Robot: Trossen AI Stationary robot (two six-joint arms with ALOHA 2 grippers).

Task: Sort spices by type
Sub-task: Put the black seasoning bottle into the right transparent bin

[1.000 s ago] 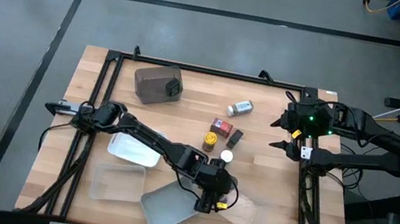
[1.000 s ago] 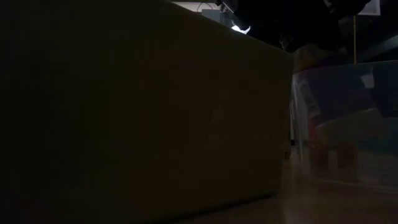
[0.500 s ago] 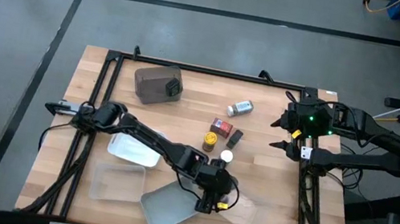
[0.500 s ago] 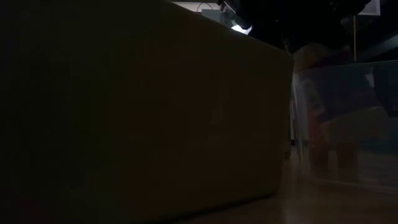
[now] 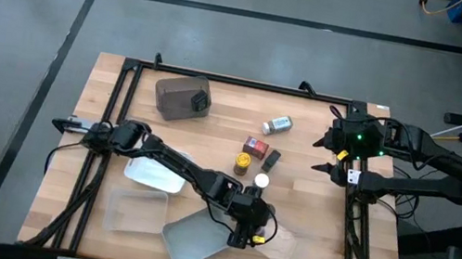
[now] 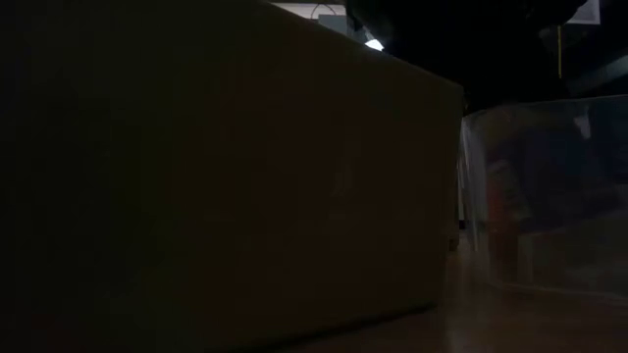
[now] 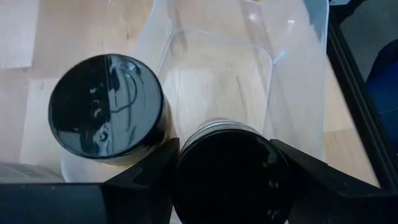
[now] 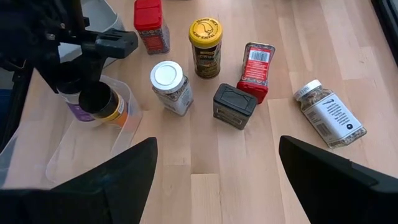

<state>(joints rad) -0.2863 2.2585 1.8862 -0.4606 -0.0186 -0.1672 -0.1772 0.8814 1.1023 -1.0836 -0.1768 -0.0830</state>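
My left gripper (image 7: pixel 227 186) reaches over the small clear tray (image 5: pixel 284 248) near the table's near edge and is part open around a dark-lidded jar (image 7: pixel 229 169). A second dark-lidded jar (image 7: pixel 107 106) stands in that tray beside it. In the table's middle are a red box (image 8: pixel 148 26), a yellow-lidded jar (image 8: pixel 205 38), a white-lidded jar (image 8: pixel 170 85), a black box (image 8: pixel 234 106), another red box (image 8: pixel 255 62) and a jar lying on its side (image 8: pixel 329 113). My right gripper (image 8: pixel 214 186) waits open at the table's right edge. My left gripper is around the dark-lidded jar just under its lid (image 7: pixel 217 134), not yet pinched between the two fingers (image 7: pixel 146 168), which come from above and point down. The jar is upright inside the clear tray. Whether its bottom rests on the tray floor I cannot tell.
A grey tray (image 5: pixel 190 241), a white tray (image 5: pixel 148 172) and a larger clear tray (image 5: pixel 128 211) lie near the table's near edge. The brown tub (image 5: pixel 182 96) stands at the far left. In the low view a dark wall (image 6: pixel 216 176) fills most of the picture.
My left gripper has stayed over the small clear tray with the jar. Its arm has shifted slightly toward the table's right. In the low view the space above and behind the clear tray has grown darker.
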